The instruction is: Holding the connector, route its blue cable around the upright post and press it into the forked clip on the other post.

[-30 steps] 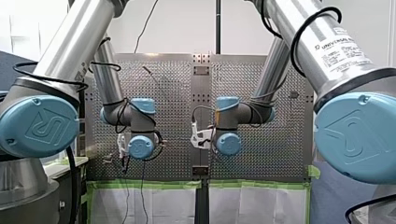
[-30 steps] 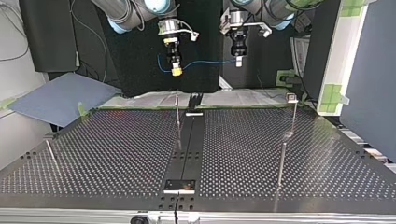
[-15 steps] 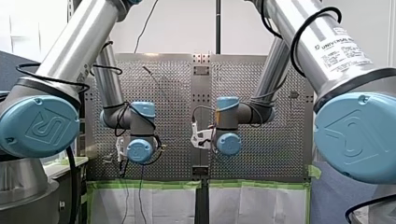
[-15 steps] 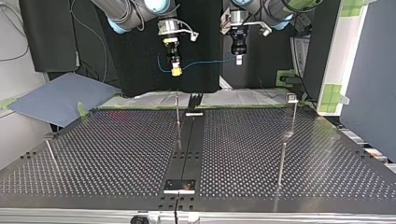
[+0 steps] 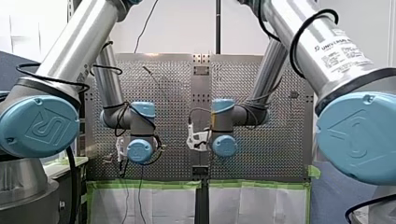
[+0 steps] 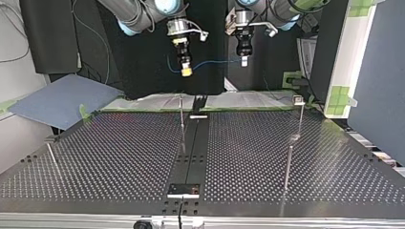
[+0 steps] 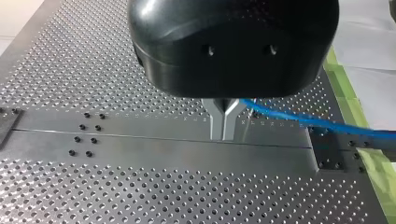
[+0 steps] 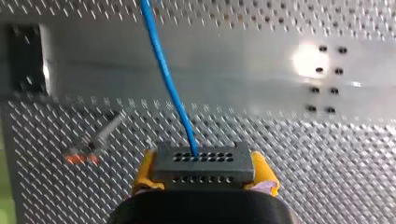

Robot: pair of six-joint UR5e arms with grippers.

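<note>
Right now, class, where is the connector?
In the right wrist view the connector sits clamped between my right gripper's yellow pads, in the air above the perforated table, its blue cable running to my left gripper.

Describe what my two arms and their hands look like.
Both arms are silver tubes with pale-blue joint caps bearing an embossed logo, and black cables run along them. My right arm carries a printed Universal Robots label. My left arm shows no label. My left hand has a rounded black housing and slim metal fingers. My right hand is black with yellow pads.
</note>
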